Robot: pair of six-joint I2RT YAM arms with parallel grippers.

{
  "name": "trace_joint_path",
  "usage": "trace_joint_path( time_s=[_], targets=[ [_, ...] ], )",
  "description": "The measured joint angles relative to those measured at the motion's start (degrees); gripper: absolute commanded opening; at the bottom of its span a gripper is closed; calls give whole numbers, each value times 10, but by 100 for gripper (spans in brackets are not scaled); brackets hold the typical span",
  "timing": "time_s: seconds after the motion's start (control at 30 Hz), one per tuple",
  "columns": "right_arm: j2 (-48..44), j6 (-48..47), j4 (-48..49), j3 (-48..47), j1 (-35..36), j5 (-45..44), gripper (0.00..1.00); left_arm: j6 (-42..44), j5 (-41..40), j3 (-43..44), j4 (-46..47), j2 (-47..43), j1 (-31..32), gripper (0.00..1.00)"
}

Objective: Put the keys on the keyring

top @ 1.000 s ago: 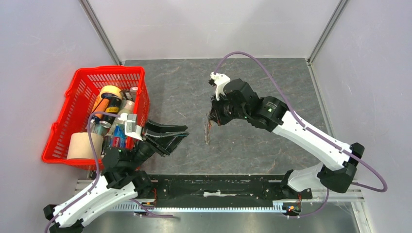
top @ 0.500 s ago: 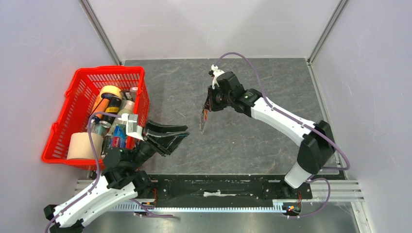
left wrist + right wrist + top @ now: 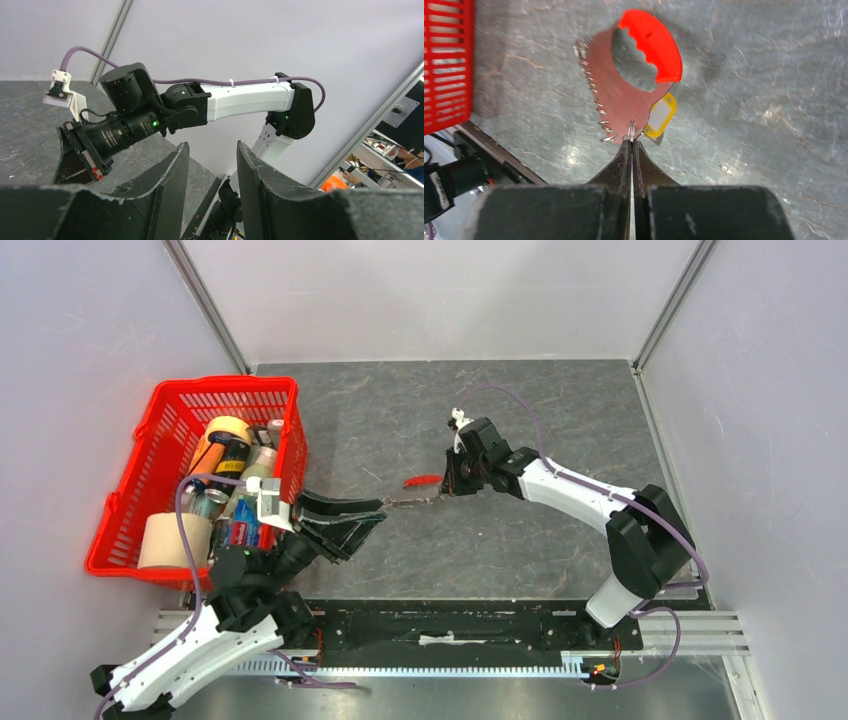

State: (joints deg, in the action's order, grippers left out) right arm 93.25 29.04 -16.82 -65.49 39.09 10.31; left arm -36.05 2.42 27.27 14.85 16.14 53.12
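Over the desk (image 3: 520, 540), pinching the red keyring (image 3: 651, 45) by a small ring in the right claw (image 3: 631, 142), holding the left claw (image 3: 212, 147) spread.

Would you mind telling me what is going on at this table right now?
The right gripper is shut on a small metal ring at the edge of the keyring, holding it near the middle of the table. The left gripper stands open and empty beside the red basket, pointing toward the keyring.
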Motion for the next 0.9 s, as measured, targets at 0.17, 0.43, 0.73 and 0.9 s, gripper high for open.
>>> trace_joint_path(
  time_s=[0.17,0.43,0.73,0.9],
  targets=[
    [-1,-2,-13,31,-6,-15,0,1,0,1,0,11,0,47],
    [1,-3,-38,36,-26,-61,0,1,0,1,0,27,0,46],
    [20,-2,-68,35,-60,-109,40,2,-11,1,-7,31,0,46],
    [30,-1,-89,34,-61,-120,54,5,-24,1,-19,40,0,46]
  ],
)
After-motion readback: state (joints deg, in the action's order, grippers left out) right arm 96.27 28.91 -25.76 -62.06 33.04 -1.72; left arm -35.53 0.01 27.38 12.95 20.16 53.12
